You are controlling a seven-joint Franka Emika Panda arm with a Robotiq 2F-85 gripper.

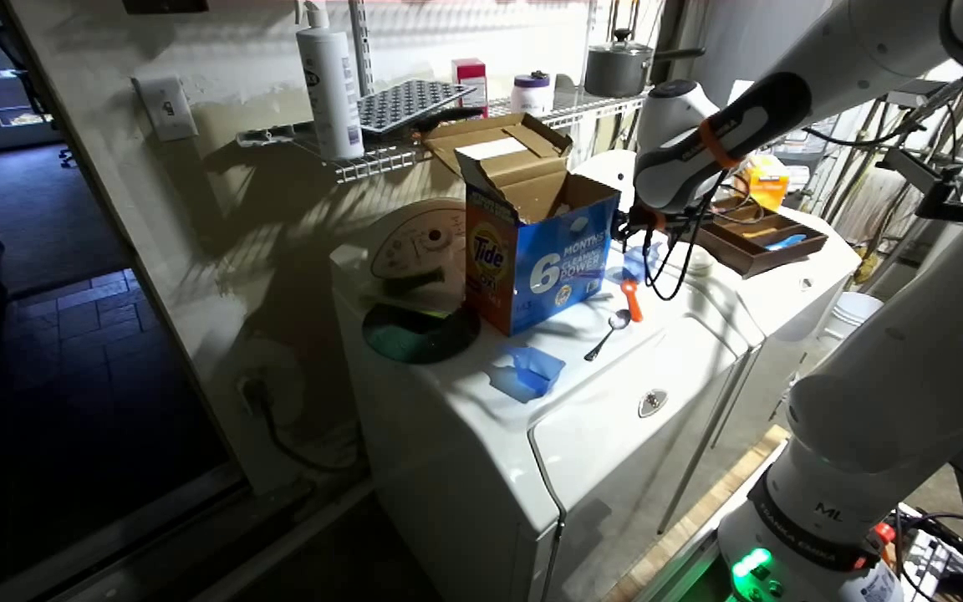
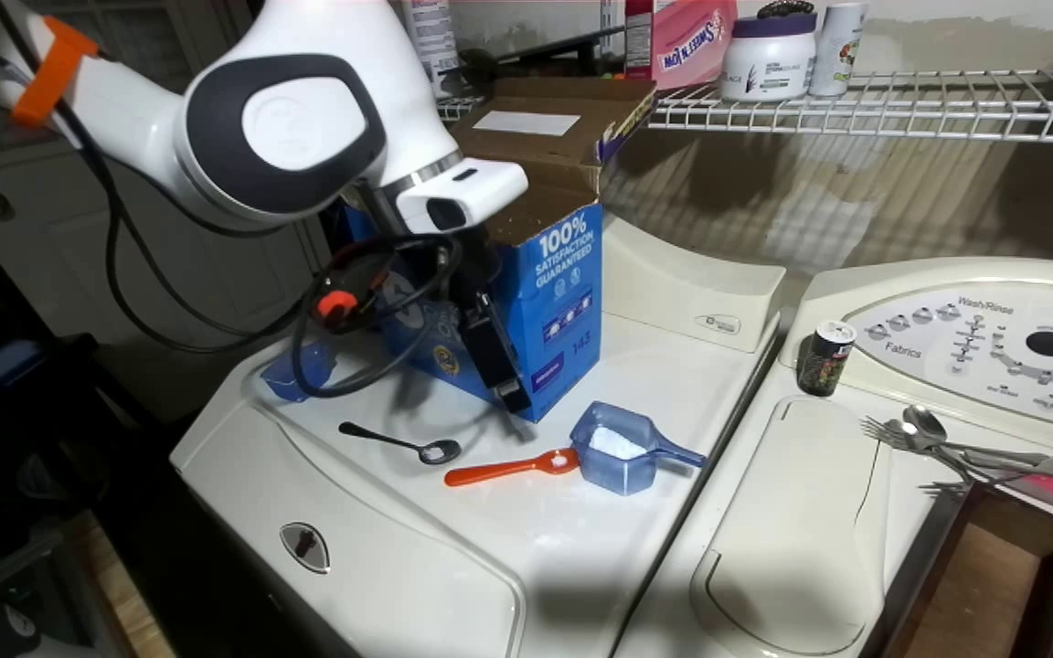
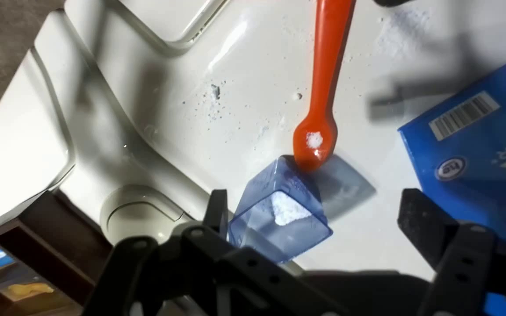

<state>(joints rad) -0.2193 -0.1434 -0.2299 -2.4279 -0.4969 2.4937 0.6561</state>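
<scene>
My gripper (image 3: 316, 211) stands open over the white machine top (image 2: 508, 539), its two fingers wide apart with nothing clamped between them. A translucent blue scoop (image 3: 275, 197), part filled with white powder, lies under the jaws, nearer the left finger (image 3: 217, 208) in the wrist view; its handle is hidden there by the gripper. An orange spoon (image 3: 319, 87) with a little powder in its bowl ends right at the scoop's side. Close by the right finger is the blue detergent box (image 3: 468, 175). In an exterior view the scoop (image 2: 618, 457) sits upright, with the gripper (image 2: 510, 393) alongside the box.
A dark metal spoon (image 2: 398, 442) and another blue scoop (image 2: 296, 370) lie on the same machine top. Its neighbour carries a small black can (image 2: 825, 361), loose cutlery (image 2: 947, 448) and a brown wooden tray (image 2: 993, 567). A wire shelf (image 2: 947, 119) runs behind, above the machines.
</scene>
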